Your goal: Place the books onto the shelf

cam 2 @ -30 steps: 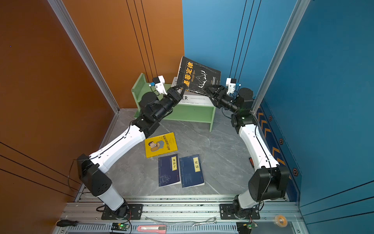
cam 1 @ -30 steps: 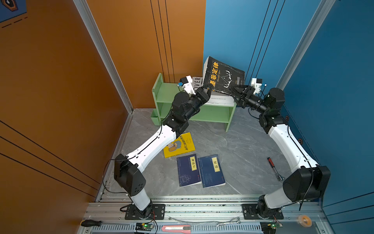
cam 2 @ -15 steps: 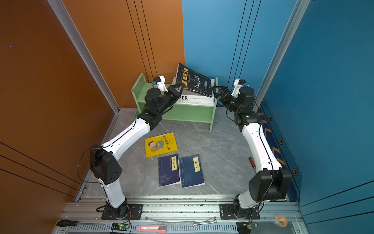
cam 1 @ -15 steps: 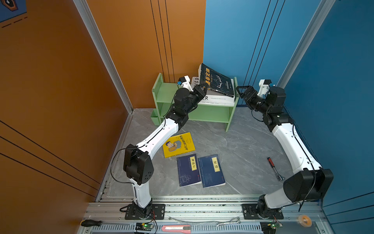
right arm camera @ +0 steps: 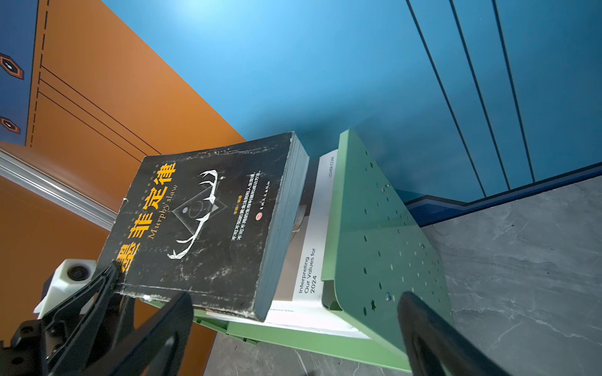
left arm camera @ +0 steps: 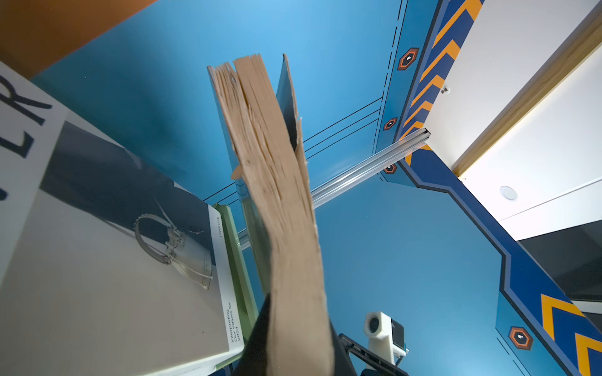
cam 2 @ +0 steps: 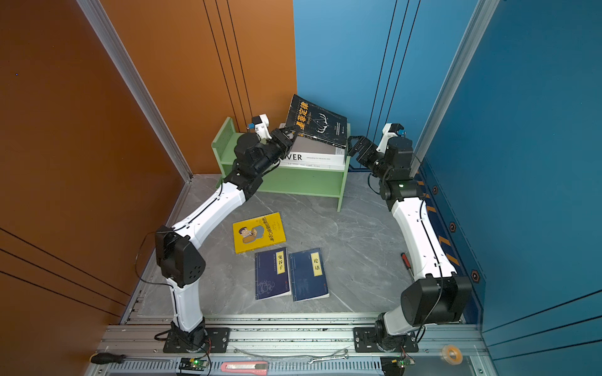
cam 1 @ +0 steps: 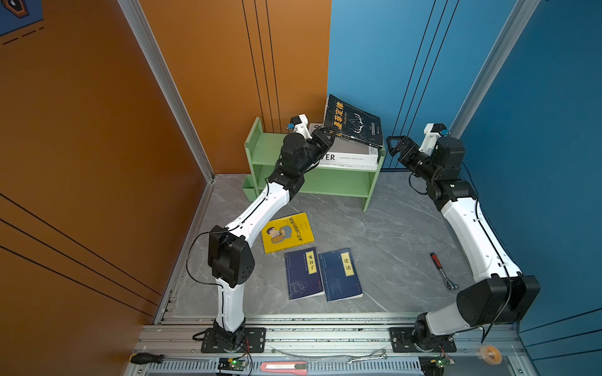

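We see the left gripper [cam 1: 330, 132] pressed together on one corner of the black book [cam 1: 356, 122], the corner where its yellow characters start. The book is tilted, with the pinched side raised and the opposite edge down against the upper white book [cam 1: 353, 156]. In the left wrist view its tan page edges run straight out from the jaws. The upper white book lies flat on the lower white book [cam 1: 345, 166], and both sit on the top tier of the shelf [cam 1: 260, 153], pushed toward its right end. The right gripper [cam 1: 395, 145] has its jaws spread wide and holds nothing. It hangs just beside the shelf's hole-dotted right side panel [right arm camera: 374, 234], apart from the black book. The little green cup [cam 1: 248, 189] is on the shelf's opposite side, low down. On the grey floor [cam 1: 374, 234] in front of the shelf lies the yellow book [cam 1: 288, 231], cover up. Just beside it, the first navy book [cam 1: 304, 275] and the second navy book [cam 1: 340, 275] lie flat side by side, their long edges touching or nearly so.
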{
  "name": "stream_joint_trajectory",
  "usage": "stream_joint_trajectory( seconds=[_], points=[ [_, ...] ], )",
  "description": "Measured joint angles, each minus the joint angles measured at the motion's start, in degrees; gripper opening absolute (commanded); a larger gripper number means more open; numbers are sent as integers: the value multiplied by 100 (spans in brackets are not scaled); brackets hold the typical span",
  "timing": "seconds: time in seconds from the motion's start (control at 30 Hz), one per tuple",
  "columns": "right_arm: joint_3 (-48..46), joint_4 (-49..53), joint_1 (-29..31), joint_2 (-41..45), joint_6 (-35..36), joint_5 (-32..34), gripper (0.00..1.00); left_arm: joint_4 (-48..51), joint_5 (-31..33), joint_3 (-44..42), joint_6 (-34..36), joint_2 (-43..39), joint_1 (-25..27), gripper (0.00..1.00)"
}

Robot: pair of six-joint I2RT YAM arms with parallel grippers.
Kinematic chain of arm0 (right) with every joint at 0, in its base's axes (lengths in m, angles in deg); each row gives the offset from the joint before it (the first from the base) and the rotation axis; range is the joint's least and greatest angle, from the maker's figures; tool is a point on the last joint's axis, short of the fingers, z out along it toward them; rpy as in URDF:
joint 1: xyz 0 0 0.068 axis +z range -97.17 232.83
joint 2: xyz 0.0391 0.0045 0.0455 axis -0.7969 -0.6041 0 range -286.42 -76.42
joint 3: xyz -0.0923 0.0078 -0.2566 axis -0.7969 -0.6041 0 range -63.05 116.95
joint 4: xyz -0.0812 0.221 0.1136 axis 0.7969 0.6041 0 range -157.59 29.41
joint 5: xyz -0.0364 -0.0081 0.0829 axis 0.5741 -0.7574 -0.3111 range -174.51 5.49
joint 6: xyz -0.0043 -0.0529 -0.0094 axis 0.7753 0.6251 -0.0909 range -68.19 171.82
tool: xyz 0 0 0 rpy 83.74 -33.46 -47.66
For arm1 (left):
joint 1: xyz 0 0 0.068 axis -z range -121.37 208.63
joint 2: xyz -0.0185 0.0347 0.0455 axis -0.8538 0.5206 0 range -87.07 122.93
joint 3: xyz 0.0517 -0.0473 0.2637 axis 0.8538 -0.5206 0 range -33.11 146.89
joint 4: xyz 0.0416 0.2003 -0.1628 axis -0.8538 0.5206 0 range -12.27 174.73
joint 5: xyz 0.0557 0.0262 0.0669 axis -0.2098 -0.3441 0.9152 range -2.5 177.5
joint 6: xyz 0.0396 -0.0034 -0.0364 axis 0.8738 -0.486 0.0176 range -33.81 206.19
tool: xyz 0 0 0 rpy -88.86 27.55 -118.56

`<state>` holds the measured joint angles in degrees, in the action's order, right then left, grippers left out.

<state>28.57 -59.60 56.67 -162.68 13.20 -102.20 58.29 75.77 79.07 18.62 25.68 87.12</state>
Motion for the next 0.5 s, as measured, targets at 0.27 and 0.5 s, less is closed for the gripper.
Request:
stream_joint_trajectory(
  seconds=[0.27, 0.5],
  points=[
    [83, -4, 101, -114, 138, 186, 100, 175, -149, 269, -111, 284, -74, 0],
    [205, -2, 219, -407, 179, 302, 100, 380, -205, 492, -111, 476, -87, 0]
  ],
)
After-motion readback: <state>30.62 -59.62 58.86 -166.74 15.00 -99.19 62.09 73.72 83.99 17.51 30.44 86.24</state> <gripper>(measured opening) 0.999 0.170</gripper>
